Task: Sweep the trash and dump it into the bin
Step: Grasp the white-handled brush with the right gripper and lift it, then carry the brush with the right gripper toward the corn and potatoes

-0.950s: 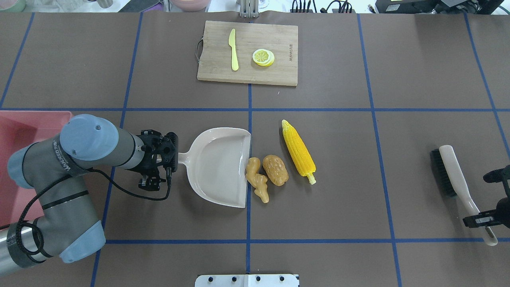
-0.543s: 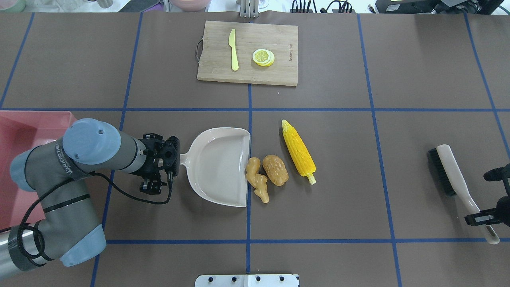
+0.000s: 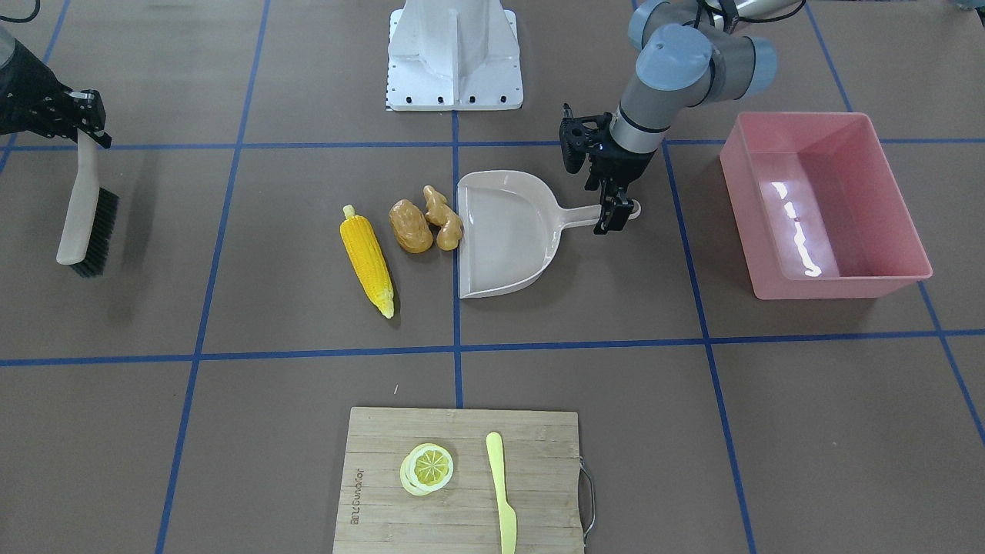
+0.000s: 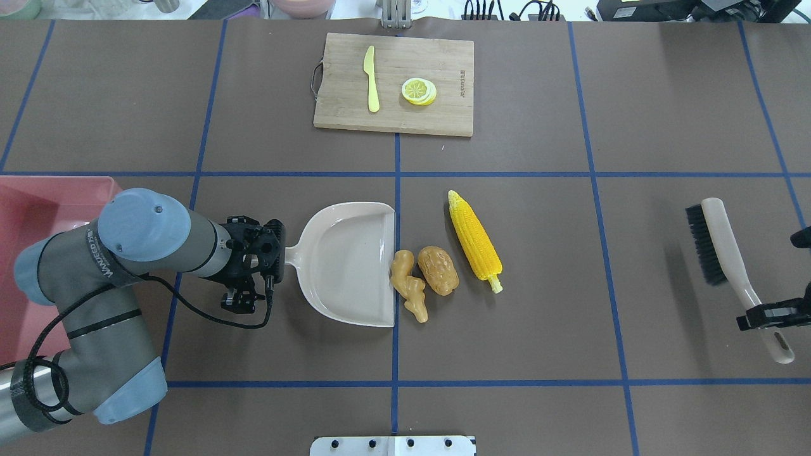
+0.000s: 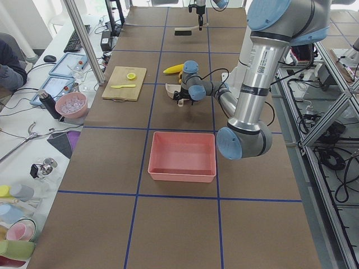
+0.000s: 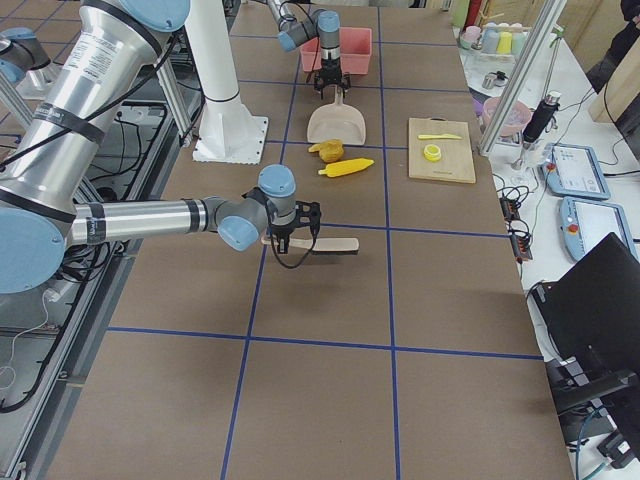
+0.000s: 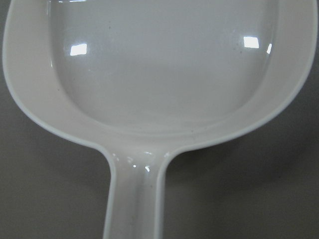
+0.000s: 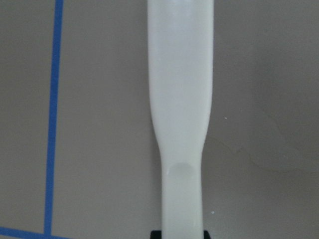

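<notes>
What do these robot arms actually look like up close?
Each arm is a chain of silver-grey tubes joined by round pale-blue caps. The left arm has lettering on its sleeve and a loose black cable. Both end in black grippers, left and right.

Open brown table is stretching between the black-bristled beige brush (image 4: 717,246) and the yellow corn cob (image 4: 474,240), leaving a gripper free passage there. The corn, the glossy brown potato (image 4: 438,270) and the knobbly tan ginger root (image 4: 408,285) are crowding the beige dustpan's (image 4: 345,266) open mouth. Far behind, the bamboo cutting board (image 4: 394,83) is lying well apart.
</notes>
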Motion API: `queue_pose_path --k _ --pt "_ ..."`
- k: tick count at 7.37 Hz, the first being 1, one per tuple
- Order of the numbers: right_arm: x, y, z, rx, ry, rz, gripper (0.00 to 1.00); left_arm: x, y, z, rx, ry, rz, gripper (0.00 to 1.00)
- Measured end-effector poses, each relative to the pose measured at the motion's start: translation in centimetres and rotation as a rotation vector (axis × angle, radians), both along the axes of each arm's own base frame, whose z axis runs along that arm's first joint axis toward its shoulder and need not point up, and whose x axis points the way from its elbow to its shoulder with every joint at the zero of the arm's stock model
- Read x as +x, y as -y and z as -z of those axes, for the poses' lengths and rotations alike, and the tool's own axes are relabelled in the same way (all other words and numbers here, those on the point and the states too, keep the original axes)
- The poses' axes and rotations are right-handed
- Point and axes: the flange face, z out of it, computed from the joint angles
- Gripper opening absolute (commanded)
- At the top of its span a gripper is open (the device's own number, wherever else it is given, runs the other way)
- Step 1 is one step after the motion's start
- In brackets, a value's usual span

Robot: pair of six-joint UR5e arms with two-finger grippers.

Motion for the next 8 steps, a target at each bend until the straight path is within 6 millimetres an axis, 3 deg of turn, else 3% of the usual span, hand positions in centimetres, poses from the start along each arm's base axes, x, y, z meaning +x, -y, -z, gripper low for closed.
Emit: queue_pose_path --k 2,6,8 --pt "-2.6 3.0 5.7 0.014 -0.001 -0.009 0.00 -0.2 0.0 0.1 -0.002 -0.001 0.000 0.97" --pt "-10.0 9.9 13.8 0.082 -0.099 0.031 0.00 -0.7 0.5 0.1 0.002 -0.001 0.007 0.97" --pt "-14.8 10.7 16.2 0.112 -0.149 0.076 0.00 -0.9 0.7 0.3 -0.001 0.004 0.011 0.97"
